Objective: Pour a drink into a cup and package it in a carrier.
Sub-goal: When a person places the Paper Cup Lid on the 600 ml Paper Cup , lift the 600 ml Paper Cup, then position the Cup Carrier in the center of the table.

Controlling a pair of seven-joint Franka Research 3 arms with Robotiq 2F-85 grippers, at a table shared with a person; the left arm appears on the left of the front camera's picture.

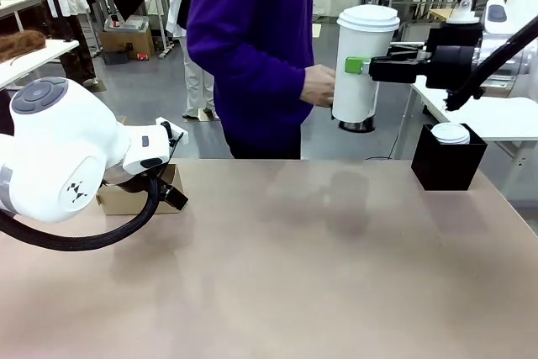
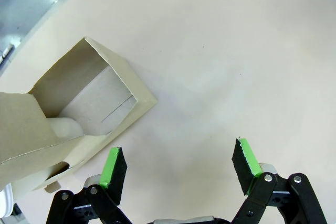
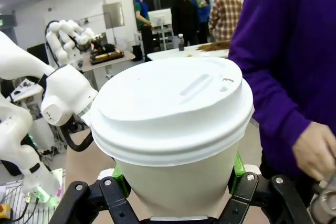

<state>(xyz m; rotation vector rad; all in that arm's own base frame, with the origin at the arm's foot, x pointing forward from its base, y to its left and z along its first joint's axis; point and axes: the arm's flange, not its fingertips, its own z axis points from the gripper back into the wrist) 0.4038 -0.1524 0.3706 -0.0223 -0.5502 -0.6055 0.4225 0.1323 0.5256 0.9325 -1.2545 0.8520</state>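
Right gripper (image 1: 360,65) (image 3: 178,182): fingers clamped on the cup (image 1: 353,94) (image 3: 178,192), one green pad on each side of its wall, a little below the lid (image 1: 368,17) (image 3: 173,103). Cup is held in the air, well above the table (image 1: 294,275). It stands upright, long axis vertical, wide lidded end up. The lid hides what is inside.

Person's hand (image 1: 319,86) (image 3: 315,150) is at the cup's side; touching or just beside, cannot tell. At the right wrist view's bottom corner the hand grips something shiny, cut off by the edge and too blurred to name.

Left gripper (image 2: 178,161): fingers spread wide, nothing between them, hanging over bare table just beside the carrier (image 2: 79,103) (image 1: 109,199). The carrier is cut off at the left wrist view's edge; one open compartment can be seen. In the front view the left arm (image 1: 59,153) covers most of it.

Count: two lidded white cups, one in the gripper and a second cup (image 1: 450,133) in the carrier; a black box (image 1: 445,170) at the table's far right corner holds a stack of white lids. One carrier.
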